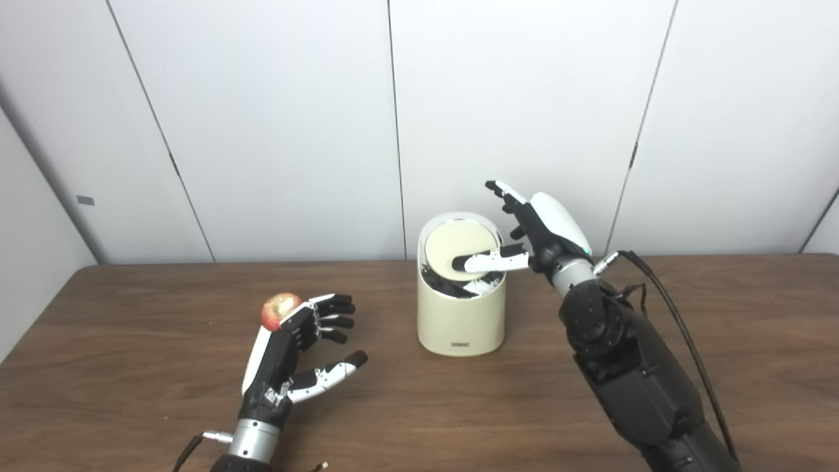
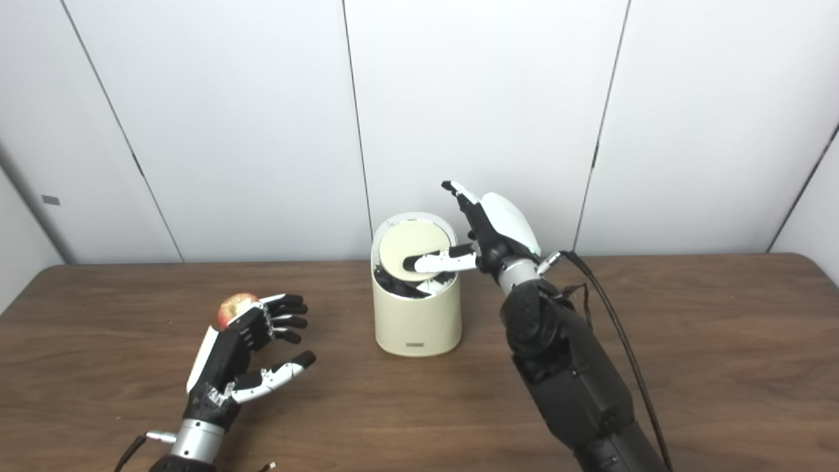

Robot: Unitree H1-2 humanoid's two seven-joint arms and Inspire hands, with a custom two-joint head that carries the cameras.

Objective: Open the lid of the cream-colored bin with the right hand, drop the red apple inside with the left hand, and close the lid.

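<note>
While lid (image 1: 457, 250) is shut, bin (image 1: 461, 321) interior hidden

Brown wooden table (image 1: 754, 314), white panelled wall (image 1: 275, 118)

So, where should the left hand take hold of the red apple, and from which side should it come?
The red apple sits on the table just behind the open left hand, partly hidden by its fingers. Grip it around its round middle, thumb on one side and fingers opposite. Probably best to come from the near side, slightly from above, because that side already faces the hand and looks free.
</note>
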